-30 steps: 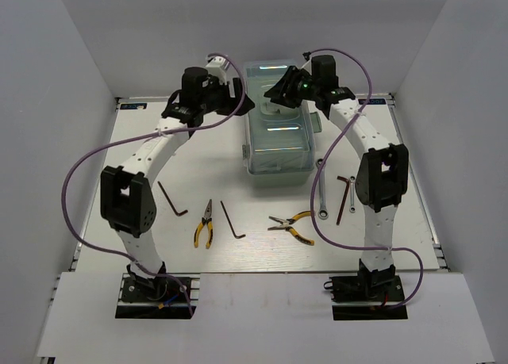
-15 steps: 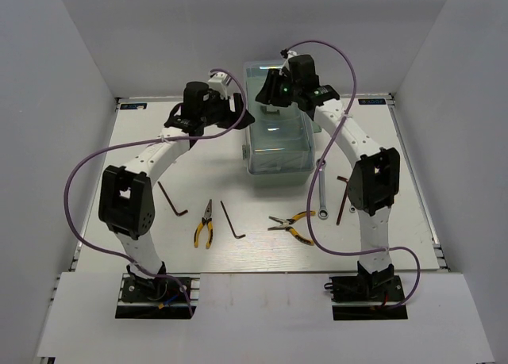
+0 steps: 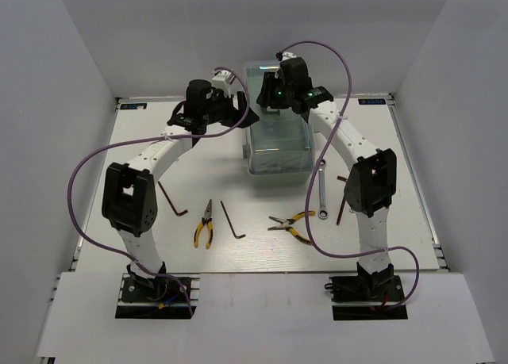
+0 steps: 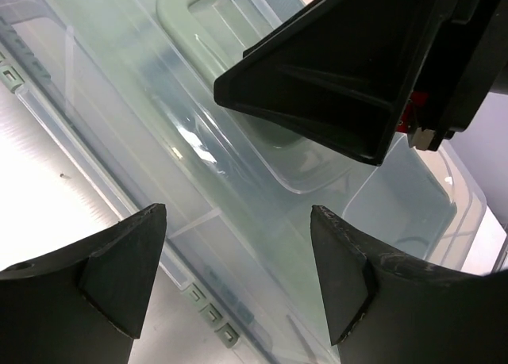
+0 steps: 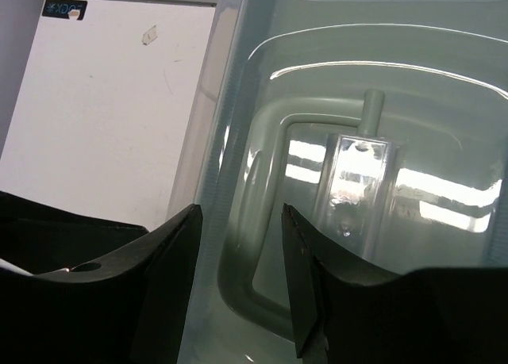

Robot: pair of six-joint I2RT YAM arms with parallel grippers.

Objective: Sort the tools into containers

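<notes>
The pale green toolbox (image 3: 278, 134) stands closed at the back middle of the table. My left gripper (image 3: 243, 114) is open at the toolbox's left edge; in the left wrist view it (image 4: 238, 277) hangs over the clear lid (image 4: 159, 126). My right gripper (image 3: 268, 94) is open over the lid's back left; in the right wrist view it (image 5: 238, 221) straddles one side of the lid handle (image 5: 248, 253). On the table lie two yellow-handled pliers (image 3: 205, 223) (image 3: 292, 224), a silver wrench (image 3: 324, 191) and dark hex keys (image 3: 171, 199) (image 3: 232, 220) (image 3: 343, 197).
White walls close in the table on three sides. The right gripper's black finger (image 4: 333, 86) shows close above the lid in the left wrist view. Purple cables loop off both arms.
My right gripper has turned nearly in place over the toolbox lid. My left gripper has shifted slightly toward the front, still at the toolbox's left edge. The tools have not moved.
</notes>
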